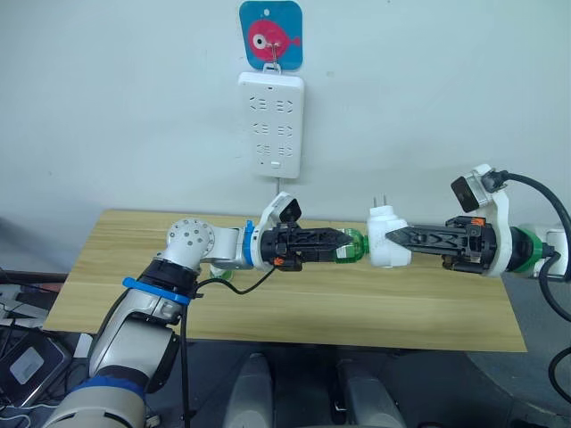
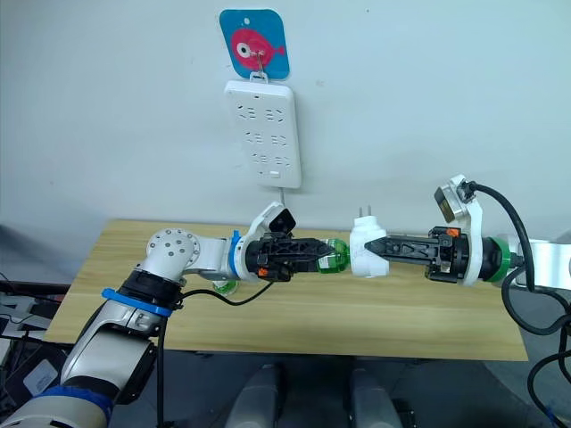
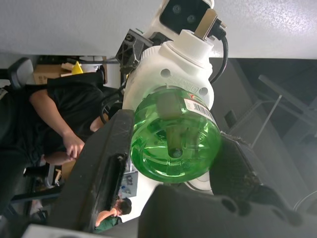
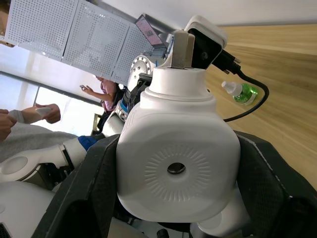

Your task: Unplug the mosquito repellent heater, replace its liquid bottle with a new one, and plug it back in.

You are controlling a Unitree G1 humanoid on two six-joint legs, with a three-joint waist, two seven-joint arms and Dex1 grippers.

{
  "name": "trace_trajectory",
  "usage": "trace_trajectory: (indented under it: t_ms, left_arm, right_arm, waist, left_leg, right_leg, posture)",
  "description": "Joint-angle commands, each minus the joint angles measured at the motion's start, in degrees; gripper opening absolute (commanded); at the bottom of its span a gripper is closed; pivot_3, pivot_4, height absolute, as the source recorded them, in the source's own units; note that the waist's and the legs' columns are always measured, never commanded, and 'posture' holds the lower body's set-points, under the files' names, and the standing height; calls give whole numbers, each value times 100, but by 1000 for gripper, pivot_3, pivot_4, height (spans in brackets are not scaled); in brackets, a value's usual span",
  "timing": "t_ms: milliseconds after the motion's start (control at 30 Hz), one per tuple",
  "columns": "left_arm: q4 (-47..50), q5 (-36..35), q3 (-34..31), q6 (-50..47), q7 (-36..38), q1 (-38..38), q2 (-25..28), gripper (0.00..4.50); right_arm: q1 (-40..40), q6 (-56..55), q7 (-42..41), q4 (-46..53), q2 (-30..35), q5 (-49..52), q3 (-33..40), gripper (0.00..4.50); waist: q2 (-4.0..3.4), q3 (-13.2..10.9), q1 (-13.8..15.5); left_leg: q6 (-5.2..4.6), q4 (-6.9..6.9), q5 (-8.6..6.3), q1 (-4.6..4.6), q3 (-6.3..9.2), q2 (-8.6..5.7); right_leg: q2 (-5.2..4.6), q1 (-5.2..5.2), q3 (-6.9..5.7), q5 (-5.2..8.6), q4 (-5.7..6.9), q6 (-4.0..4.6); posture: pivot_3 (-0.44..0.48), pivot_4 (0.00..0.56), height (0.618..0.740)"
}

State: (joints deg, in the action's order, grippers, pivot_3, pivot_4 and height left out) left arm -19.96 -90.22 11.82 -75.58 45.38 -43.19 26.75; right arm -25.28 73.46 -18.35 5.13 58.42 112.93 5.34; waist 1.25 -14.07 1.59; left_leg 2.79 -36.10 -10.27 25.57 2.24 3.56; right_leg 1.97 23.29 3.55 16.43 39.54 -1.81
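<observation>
The left gripper [image 1: 343, 244] has its jaws pinching a green liquid bottle [image 1: 354, 245], whose neck end points toward the right arm and sits in the underside of the mosquito repellent heater [image 1: 387, 237]. The heater is held in the air above the desk [image 1: 294, 312], between the two arms, and the right gripper [image 1: 393, 238] has its jaws clamped on the heater's sides, plug prongs pointing up.

The heater is plainly unplugged: the white power strip [image 1: 271, 125] hangs on the wall above and behind both sets of jaws with nothing in its sockets. A second green bottle [image 4: 240, 92] stands on the desk below the left arm's wrist (whether it is the old one or the new one, I cannot tell). So the swap is in hand, either unscrewing or screwing. Finishing that, then plugging the heater back into the strip, is left.
</observation>
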Motion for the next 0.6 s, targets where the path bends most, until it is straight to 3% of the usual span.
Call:
trace_trajectory:
  t_ms: [33,100,300,433,467,533,600]
  left_arm:
    - [116,-10,-542,-183,-159,12,-150,3961]
    - [14,-12,-774,-277,-369,38,-268,4468]
    - [115,261,-1386,-286,-668,194,-298,4468]
    - [1594,2120,-867,1146,1000,534,503,4468]
    - [1887,2564,-684,1628,1372,634,635,4468]
    - [2328,4714,-101,4761,2005,986,561,4468]
    - [2056,6296,127,7449,2034,1106,169,4468]
  right_arm:
    - [39,-62,92,89,63,7,81,2996]
    - [23,-92,139,11,1,7,117,2996]
    - [-30,-84,293,-404,-124,7,319,2996]
    - [-26,-13,375,-811,-109,7,501,2996]
    - [-40,6,395,-860,-120,7,527,2996]
    - [-142,45,454,-1035,-138,7,537,2996]
    - [-238,78,504,-1119,-186,7,517,2996]
  waist:
    - [0,0,1]
    - [0,0,2]
    - [0,0,1]
    - [-1,0,-10]
    - [-3,1,-4]
    - [-9,4,31]
    - [-16,4,119]
  left_leg:
    - [0,0,0,0,0,0]
    - [0,-1,0,0,0,-1]
    - [0,-2,0,0,-8,-4]
    - [1,6,0,1,-9,-2]
    - [1,10,0,-2,-17,-2]
    - [1,12,0,-3,-21,-2]
    - [1,15,0,-6,-39,-4]
  right_leg:
    - [0,0,0,0,1,0]
    - [-1,0,1,0,2,0]
    - [-4,0,7,0,-1,0]
    - [-3,5,7,-11,-2,19]
    - [-3,6,14,-15,-3,30]
    - [-4,5,15,-14,-8,33]
    - [-11,3,28,-16,-22,35]
  posture:
    - [179,231,740]
    - [180,231,740]
    - [178,231,740]
    - [184,234,740]
    - [187,233,740]
    - [198,234,740]
    - [202,236,740]
